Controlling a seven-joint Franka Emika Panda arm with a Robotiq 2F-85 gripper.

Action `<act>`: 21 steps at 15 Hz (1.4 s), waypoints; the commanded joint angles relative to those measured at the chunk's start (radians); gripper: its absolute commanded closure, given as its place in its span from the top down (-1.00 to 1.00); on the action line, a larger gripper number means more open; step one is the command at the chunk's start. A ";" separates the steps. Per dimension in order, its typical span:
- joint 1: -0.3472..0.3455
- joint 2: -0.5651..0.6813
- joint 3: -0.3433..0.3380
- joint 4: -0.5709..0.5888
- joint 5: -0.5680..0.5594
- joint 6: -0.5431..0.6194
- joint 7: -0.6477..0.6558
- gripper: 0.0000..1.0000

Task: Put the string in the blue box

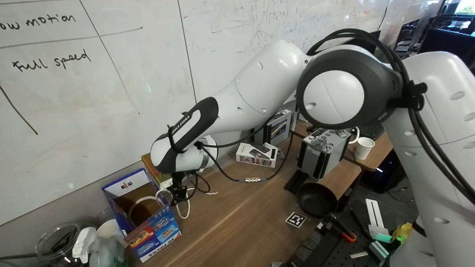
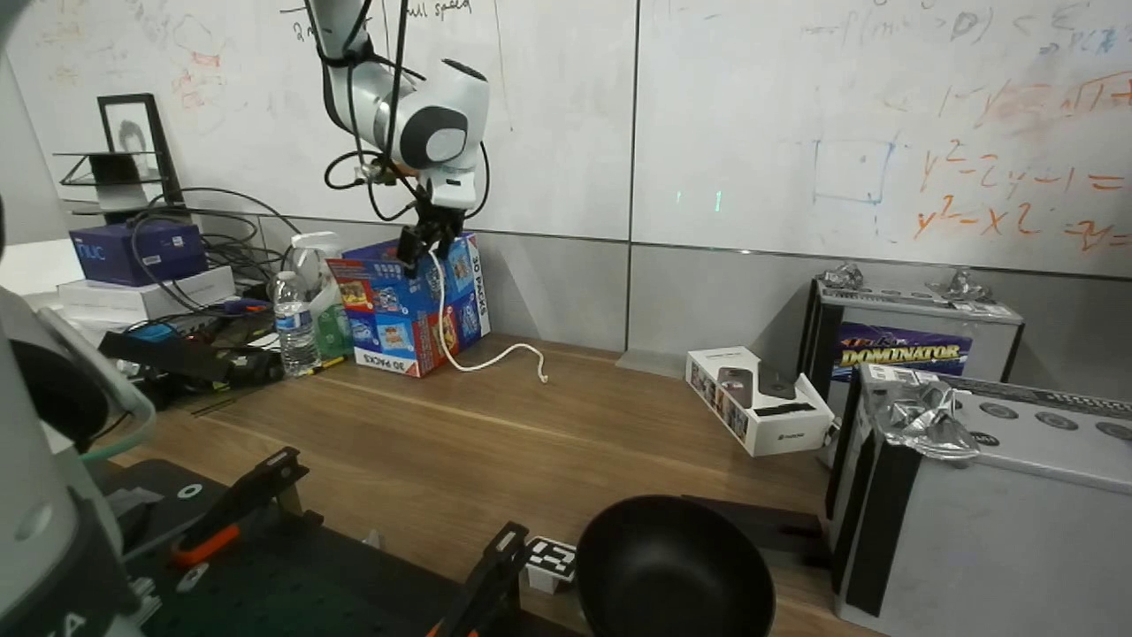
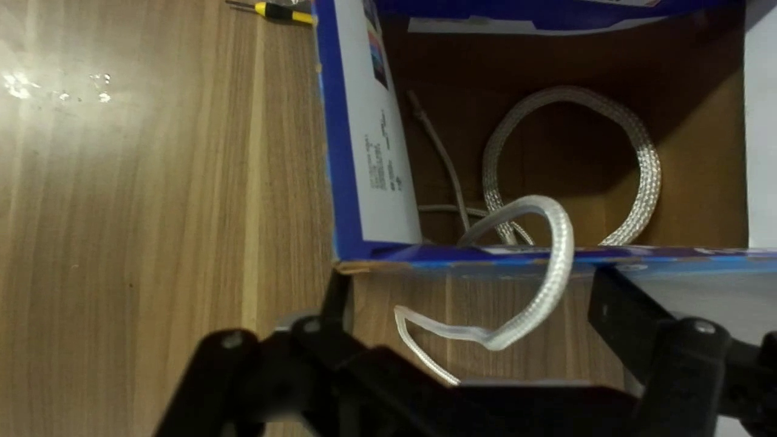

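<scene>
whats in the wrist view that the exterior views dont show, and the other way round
Only in the wrist view: an apparent tip of the string, inside the blue box.
Only in both exterior views: the whiteboard, the black pan and the string's outer end, on the table.
All share the table, box, gripper and string outside the box.

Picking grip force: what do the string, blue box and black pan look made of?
String: braided fibre, probably synthetic; visible weave, slight sheen.
Blue box: printed cardboard, perhaps lightly glossed; brown interior, bare brown edge at a corner.
Black pan: probably coated metal, matte; uniformly dark, little reflection; exact metal unclear.
</scene>
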State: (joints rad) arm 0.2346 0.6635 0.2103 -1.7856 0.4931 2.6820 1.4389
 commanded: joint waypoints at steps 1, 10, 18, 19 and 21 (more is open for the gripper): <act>0.004 -0.031 0.012 -0.033 0.018 0.077 -0.031 1.00; 0.003 -0.021 0.017 -0.032 0.014 0.137 -0.057 1.00; 0.005 -0.018 0.009 -0.039 0.007 0.139 -0.065 1.00; 0.004 -0.016 0.009 -0.039 0.007 0.138 -0.065 1.00; 0.008 -0.017 0.004 -0.042 0.003 0.138 -0.063 0.50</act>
State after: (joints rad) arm 0.2377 0.6637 0.2195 -1.8083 0.4937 2.7967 1.3906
